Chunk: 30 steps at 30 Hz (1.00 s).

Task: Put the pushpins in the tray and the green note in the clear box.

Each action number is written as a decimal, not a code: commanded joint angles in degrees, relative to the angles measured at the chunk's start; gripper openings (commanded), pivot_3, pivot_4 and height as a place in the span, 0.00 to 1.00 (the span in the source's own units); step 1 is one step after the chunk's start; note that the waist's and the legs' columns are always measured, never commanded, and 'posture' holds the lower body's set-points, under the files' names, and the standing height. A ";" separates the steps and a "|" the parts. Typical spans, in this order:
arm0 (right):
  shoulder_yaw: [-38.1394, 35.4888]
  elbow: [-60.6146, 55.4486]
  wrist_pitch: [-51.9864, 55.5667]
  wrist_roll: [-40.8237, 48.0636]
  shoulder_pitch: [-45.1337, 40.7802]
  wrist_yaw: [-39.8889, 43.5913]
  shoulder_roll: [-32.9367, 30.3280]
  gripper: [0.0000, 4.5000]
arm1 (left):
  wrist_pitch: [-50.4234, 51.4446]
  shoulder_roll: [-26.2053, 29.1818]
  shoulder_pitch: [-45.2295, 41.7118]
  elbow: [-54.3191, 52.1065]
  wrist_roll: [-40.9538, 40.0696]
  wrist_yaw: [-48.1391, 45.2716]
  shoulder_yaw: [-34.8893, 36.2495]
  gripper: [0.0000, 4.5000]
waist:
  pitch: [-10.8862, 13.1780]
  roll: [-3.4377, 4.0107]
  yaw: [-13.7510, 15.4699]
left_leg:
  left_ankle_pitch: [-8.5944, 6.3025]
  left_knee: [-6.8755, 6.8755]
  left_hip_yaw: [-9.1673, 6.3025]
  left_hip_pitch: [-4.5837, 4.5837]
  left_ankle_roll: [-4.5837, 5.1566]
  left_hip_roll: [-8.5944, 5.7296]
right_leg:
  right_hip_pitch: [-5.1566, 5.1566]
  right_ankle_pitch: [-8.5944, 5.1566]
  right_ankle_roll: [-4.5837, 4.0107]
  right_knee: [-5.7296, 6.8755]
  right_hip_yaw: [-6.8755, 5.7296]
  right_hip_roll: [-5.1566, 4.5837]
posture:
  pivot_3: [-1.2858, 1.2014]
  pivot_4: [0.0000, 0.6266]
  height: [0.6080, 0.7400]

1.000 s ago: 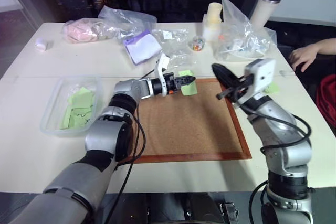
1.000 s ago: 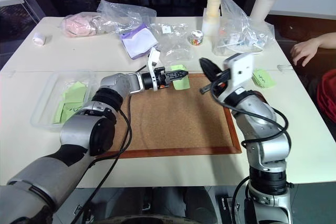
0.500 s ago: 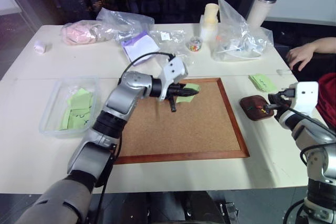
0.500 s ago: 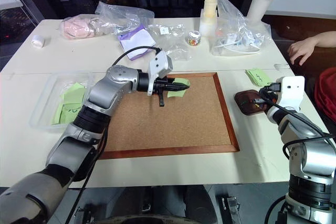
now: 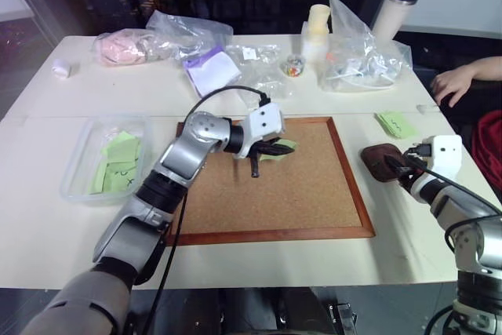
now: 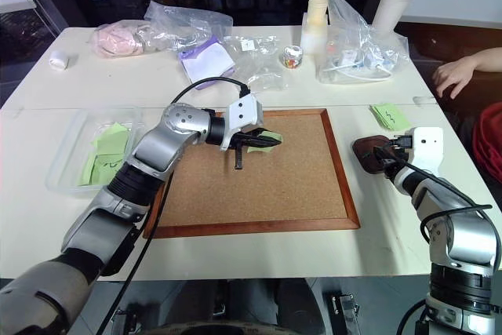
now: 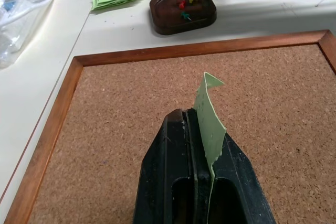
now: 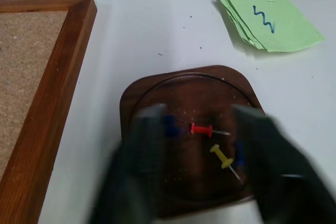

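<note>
Jaws of the left gripper (image 7: 202, 145) pinch the green note (image 7: 209, 121) by one edge above the corkboard (image 5: 314, 194) — light, floppy paper; right gripper (image 8: 202, 156) spread over the tray (image 8: 157, 98) holding pushpins (image 8: 202, 129).

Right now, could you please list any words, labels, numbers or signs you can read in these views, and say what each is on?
No readable words, brands or numbers.
Pad of green notes: a blue hand-drawn squiggle, not a letter.
Notes in the clear box: dark marks, too small to read.
White tags among the plastic bags: too small to read.
Green note held in the left gripper: no writing on the side that shows.
</note>
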 commanded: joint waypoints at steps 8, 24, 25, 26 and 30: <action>-2.96 0.33 -1.02 2.25 -2.35 -0.99 1.34 0.99 | -0.87 0.06 0.62 -1.34 0.50 0.99 0.75 0.00 | 0.00 0.00 0.02 | 0.00 0.01 0.00 0.00 0.00 0.00 | 0.00 0.00 0.00 0.01 0.00 0.00 | 0.52 0.24 0.95; -11.79 3.81 6.05 12.42 -8.27 -6.70 4.60 0.99 | -0.49 1.62 1.94 -1.98 0.88 3.53 1.52 0.00 | 0.00 0.02 -0.02 | 0.00 0.01 0.00 0.00 0.00 0.00 | 0.00 0.00 0.00 0.03 0.00 -0.03 | 0.52 0.24 0.95; -9.29 3.51 3.80 9.27 -6.75 -6.03 3.04 0.99 | -0.76 1.88 2.02 -1.89 1.16 3.69 1.45 0.00 | 0.00 0.02 -0.01 | 0.00 0.01 0.00 0.00 0.00 0.00 | 0.00 0.00 0.00 0.03 0.00 -0.03 | 0.52 0.24 0.95; -5.92 3.23 1.05 5.47 -4.83 -5.07 1.09 0.99 | -0.94 2.07 2.13 -1.85 1.31 3.76 1.39 0.00 | -0.01 0.02 0.07 | 0.00 0.00 0.00 0.00 0.00 0.01 | 0.00 0.00 0.00 0.03 0.00 -0.03 | 0.52 0.24 0.95; -0.20 4.30 -3.85 -0.56 -2.17 -4.87 -0.94 0.99 | -0.77 2.12 2.44 -2.23 1.21 3.95 1.31 0.00 | 0.00 0.03 -0.16 | 0.00 0.01 0.00 0.00 0.01 -0.01 | 0.00 0.00 0.01 0.00 0.00 -0.04 | 0.52 0.24 0.95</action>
